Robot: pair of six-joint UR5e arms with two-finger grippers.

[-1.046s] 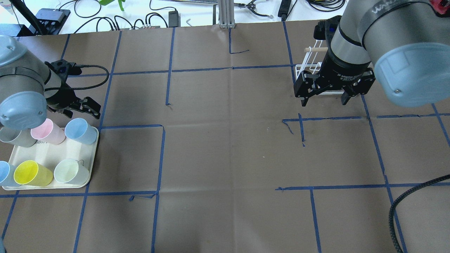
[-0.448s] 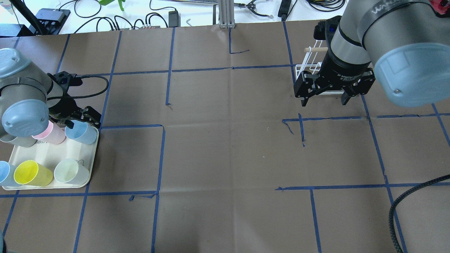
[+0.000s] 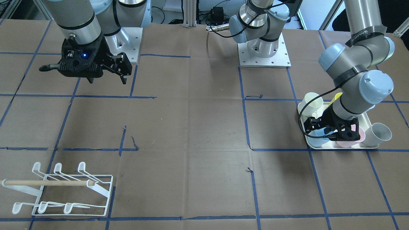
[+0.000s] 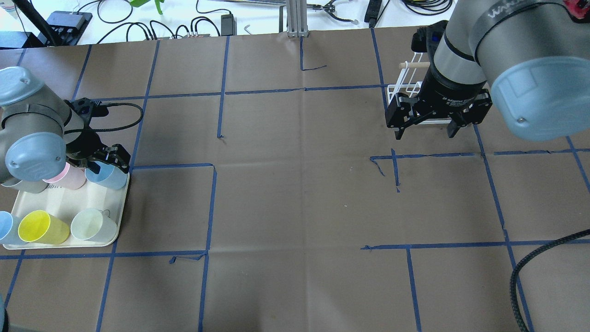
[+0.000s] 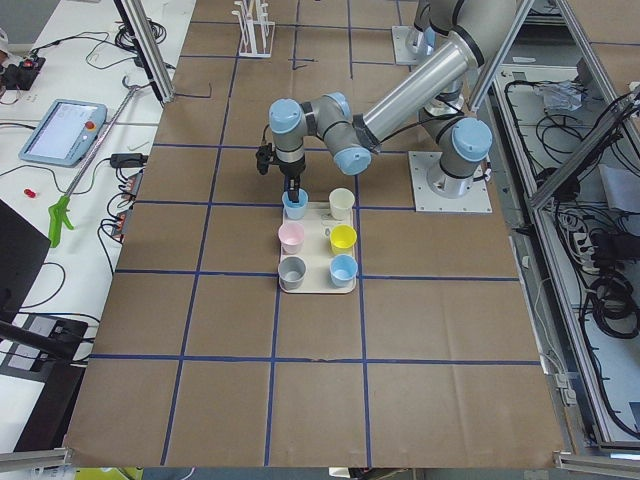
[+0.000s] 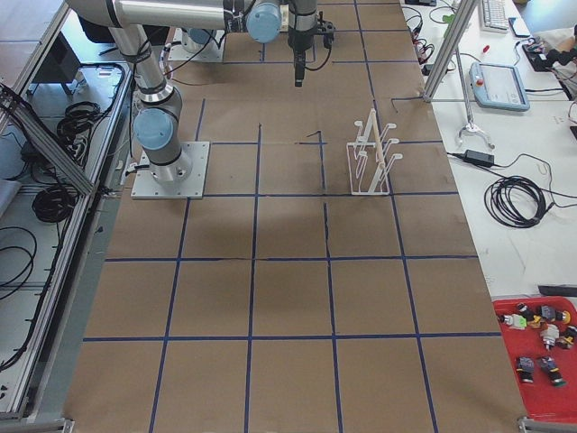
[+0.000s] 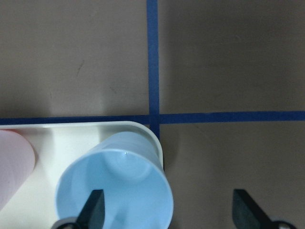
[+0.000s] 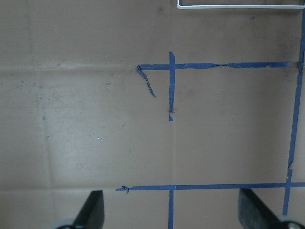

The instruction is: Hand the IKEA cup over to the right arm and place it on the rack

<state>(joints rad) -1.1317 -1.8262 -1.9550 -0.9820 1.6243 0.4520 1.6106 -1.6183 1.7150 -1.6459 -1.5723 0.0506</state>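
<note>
Early stage: the cup is not yet grasped.

The light blue cup [image 7: 114, 181] stands upright in a corner of the white tray [image 7: 71, 127]. The left claw [image 7: 169, 206] is held open over it, one finger inside the rim and one outside, so nothing is gripped. The right claw [image 4: 424, 134] hangs open and empty above the counter [image 4: 295, 207], apart from the rack [image 3: 48, 182], on which no cup is seen. Grasp, handover and placing are judged to remain.

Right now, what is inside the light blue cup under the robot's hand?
One black finger of the left hand dips inside the light blue cup; otherwise it looks empty, though the finger hides part of its wall.
</note>
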